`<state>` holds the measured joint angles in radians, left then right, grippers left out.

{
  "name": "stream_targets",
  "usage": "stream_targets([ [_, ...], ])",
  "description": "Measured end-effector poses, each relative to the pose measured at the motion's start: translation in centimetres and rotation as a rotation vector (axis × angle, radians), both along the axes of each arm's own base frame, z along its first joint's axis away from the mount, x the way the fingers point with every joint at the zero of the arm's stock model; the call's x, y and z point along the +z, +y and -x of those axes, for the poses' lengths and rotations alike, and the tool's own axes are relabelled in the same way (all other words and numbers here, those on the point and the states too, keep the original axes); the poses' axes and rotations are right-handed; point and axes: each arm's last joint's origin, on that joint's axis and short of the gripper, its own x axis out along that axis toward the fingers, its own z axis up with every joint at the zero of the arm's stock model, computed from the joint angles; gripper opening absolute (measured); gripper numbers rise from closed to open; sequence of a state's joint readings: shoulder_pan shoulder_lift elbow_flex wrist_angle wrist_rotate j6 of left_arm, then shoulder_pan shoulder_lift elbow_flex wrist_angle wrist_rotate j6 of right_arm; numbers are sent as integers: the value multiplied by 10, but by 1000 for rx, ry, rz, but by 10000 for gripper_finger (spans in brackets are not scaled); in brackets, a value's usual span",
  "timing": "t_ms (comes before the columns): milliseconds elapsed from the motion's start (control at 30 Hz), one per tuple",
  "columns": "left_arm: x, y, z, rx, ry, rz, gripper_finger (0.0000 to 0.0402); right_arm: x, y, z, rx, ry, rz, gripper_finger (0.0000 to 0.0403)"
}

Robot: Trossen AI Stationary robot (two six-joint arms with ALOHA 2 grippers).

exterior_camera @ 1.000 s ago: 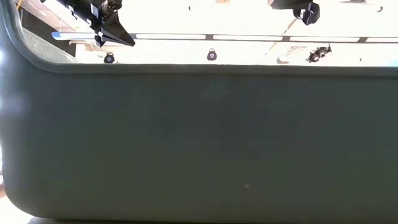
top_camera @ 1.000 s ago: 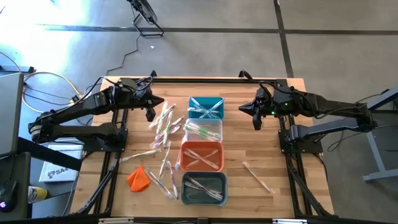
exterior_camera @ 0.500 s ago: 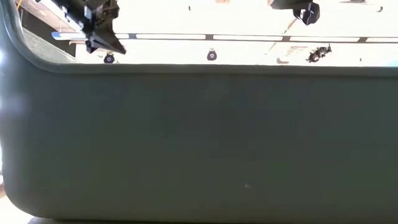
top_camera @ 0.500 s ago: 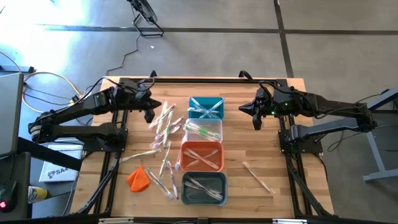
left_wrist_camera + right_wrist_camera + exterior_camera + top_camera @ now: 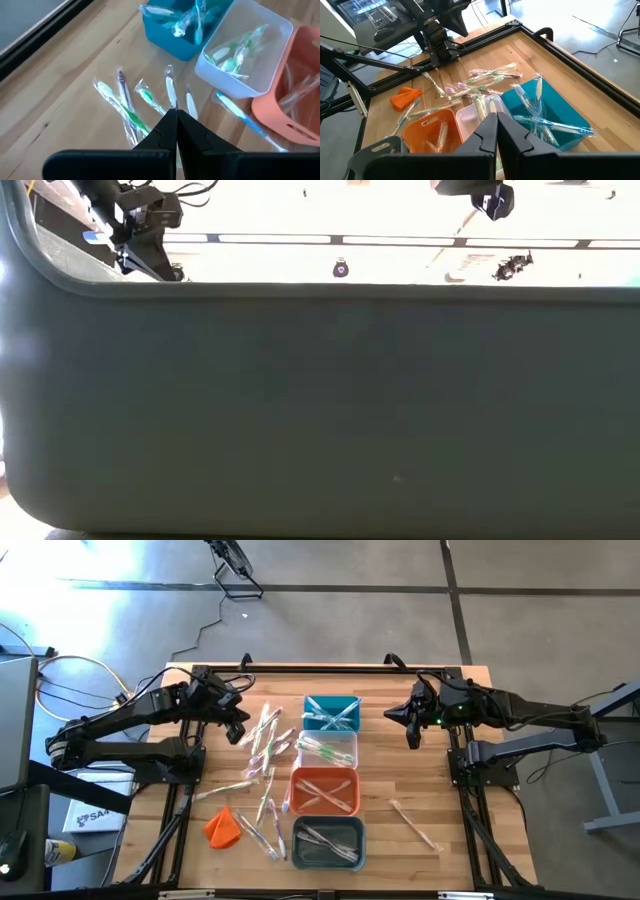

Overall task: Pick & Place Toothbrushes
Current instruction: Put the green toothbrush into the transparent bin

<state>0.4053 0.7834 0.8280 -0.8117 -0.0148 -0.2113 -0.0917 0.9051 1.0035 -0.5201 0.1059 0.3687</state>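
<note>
Left gripper (image 5: 241, 732) hangs over the far-left part of the bench (image 5: 440, 790), fingers pressed together, holding nothing. In its wrist view the closed tips sit directly above the loose toothbrushes (image 5: 262, 740), likely lining up on one before opening.

The toothbrushes lie scattered in clear wrappers beside the row of bins, some overlapping, which will make a clean single pick harder. One stray toothbrush (image 5: 414, 824) lies alone on the right side, well apart from the rest.

Four bins run in a column at bench centre: teal bin (image 5: 331, 712), clear bin (image 5: 327, 749), orange bin (image 5: 325, 790), grey bin (image 5: 328, 842). Each already holds a few brushes, apparently sorted by colour. Judged: task partly done.

Right gripper (image 5: 411, 737) waits right of the teal bin, fingers together, empty.

Orange cloth lump (image 5: 222, 826) sits near the front left, not part of the sorting.
</note>
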Motion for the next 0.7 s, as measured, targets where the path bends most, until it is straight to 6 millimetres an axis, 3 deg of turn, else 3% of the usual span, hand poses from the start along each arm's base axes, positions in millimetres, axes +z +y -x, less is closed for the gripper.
stream_targets([
  [700, -3, -2, -1, 2, 9, 57, 2, 0, 0, 0, 10, 5, 23, 2],
])
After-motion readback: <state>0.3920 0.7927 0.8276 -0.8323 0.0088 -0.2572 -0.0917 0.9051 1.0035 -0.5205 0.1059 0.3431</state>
